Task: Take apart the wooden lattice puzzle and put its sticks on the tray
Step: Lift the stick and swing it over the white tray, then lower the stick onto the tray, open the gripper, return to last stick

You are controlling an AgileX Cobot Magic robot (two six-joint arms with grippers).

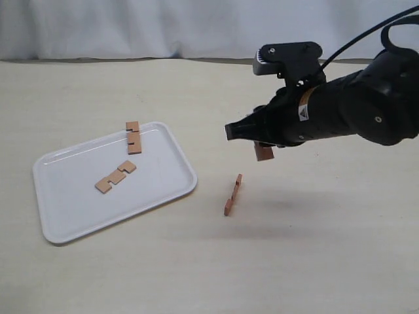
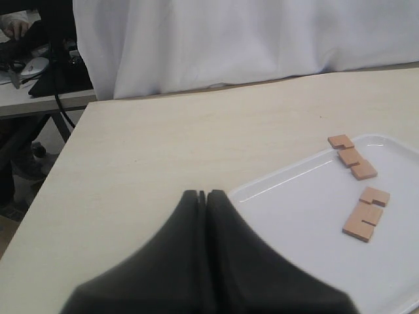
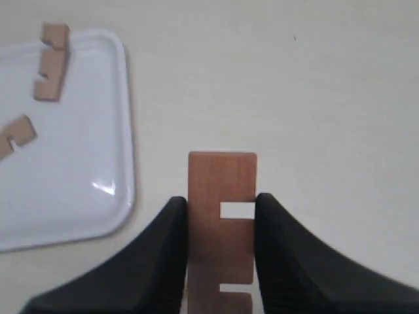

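Right tool clamped on flat reddish-brown notched wooden stick, airborne over worktop, beside white rectangular plastic tray. We carry it past the rim and lower it flat, clear of the two sticks lying there. Left tool jaws together.

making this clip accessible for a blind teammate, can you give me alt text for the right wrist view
A reddish-brown notched stick is clamped between two black fingers above a pale table. Nearby on the table lies a white tray with two more sticks, one poking over the rim, one partly cut off by the frame.
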